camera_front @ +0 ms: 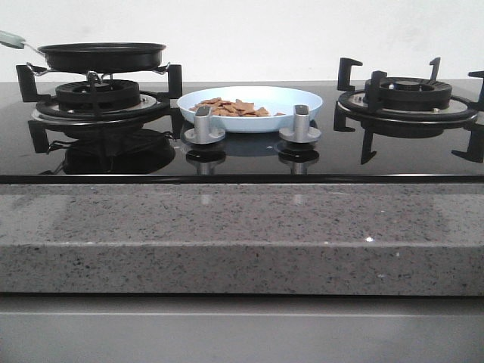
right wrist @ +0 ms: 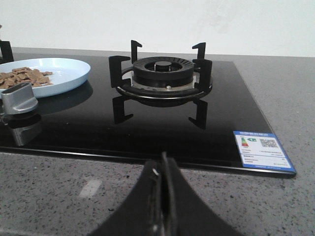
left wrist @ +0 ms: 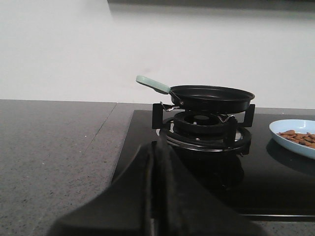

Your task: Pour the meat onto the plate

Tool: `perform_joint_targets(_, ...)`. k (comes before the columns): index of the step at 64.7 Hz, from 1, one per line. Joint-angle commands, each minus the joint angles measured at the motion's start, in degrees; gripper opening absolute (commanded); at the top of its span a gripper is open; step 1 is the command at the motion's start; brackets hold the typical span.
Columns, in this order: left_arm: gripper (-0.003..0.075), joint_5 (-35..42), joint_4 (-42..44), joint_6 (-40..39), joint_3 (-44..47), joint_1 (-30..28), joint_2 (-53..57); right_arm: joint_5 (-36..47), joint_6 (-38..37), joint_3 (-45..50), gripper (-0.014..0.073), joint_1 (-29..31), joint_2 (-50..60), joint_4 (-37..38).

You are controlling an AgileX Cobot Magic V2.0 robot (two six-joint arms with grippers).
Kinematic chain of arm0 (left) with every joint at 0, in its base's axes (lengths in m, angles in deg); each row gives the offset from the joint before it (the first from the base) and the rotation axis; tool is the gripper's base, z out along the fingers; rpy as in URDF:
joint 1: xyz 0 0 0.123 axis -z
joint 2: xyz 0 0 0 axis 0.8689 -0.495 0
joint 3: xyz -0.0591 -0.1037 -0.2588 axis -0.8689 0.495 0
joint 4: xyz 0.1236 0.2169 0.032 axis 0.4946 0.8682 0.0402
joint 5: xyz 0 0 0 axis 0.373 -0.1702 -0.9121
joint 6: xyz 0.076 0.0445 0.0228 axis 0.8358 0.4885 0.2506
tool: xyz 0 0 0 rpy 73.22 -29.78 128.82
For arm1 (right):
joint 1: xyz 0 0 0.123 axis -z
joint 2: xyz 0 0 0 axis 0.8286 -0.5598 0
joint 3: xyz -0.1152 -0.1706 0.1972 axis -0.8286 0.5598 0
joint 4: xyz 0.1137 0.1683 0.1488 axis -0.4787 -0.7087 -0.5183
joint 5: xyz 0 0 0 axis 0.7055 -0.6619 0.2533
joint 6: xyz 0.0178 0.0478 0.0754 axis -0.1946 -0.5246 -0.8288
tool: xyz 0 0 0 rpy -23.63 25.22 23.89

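The meat [camera_front: 233, 107], several small orange-brown chips, lies on the pale-blue plate [camera_front: 299, 97] in the middle of the black glass hob. The plate also shows in the left wrist view [left wrist: 285, 127] and the right wrist view [right wrist: 69, 69], with meat [right wrist: 22, 76] on it. The black frying pan [camera_front: 102, 54] with a pale-green handle [left wrist: 152, 84] sits on the left burner and looks empty. My left gripper [left wrist: 156, 147] is shut and empty, low in front of the left burner. My right gripper [right wrist: 162, 160] is shut and empty over the stone counter, near the right burner. Neither arm shows in the front view.
Two silver knobs [camera_front: 203, 125] [camera_front: 300, 124] stand in front of the plate. The right burner [camera_front: 407, 97] has black pan supports and nothing on it. A grey speckled counter edge [camera_front: 242, 234] runs along the front. A blue label [right wrist: 262, 151] is stuck on the hob's corner.
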Motion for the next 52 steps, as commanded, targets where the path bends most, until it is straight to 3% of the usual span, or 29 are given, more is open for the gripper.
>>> perform_joint_targets(1, -0.0020, 4.70, -0.45, -0.53, 0.31, 0.00, 0.88, 4.85, 0.51, -0.39, -0.0120, 0.20, 0.91, 0.32)
perform_joint_targets(11, -0.0020, 4.70, -0.45, -0.53, 0.31, 0.00, 0.88, 7.50, -0.31, -0.39, -0.0120, 0.20, 0.91, 0.81)
perform_joint_targets(27, -0.0020, 4.70, -0.45, -0.53, 0.31, 0.00, 0.88, 12.04, -14.91, -0.33, -0.0120, 1.06, 0.91, 16.44)
perform_joint_targets(52, -0.0020, 4.70, -0.45, -0.53, 0.31, 0.00, 0.88, 12.43, -15.49, -0.33, -0.0120, 1.06, 0.91, 16.22)
